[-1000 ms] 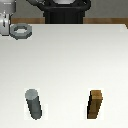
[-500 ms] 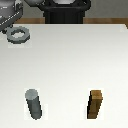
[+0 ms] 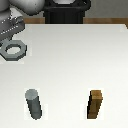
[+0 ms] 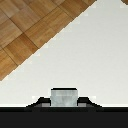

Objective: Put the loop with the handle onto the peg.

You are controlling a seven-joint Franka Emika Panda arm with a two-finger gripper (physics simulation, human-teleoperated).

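At the exterior view's left edge, pincer [image 3: 11, 36] clamped on the loop with the handle [image 3: 14, 49], above the table [image 3: 75, 60]

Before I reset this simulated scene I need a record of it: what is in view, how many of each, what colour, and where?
Loop with the handle: one, grey, at the table's edge on the exterior view's left, under the gripper.
Peg: one, dark grey with a lighter top, upright, near the front on the exterior view's left.
Wooden block: one, brown, upright, near the front on the exterior view's right.
Table: one, white.
Floor: brown wood pattern, beyond the table edge in the wrist view.
Gripper: one, grey, closed on the loop's handle.
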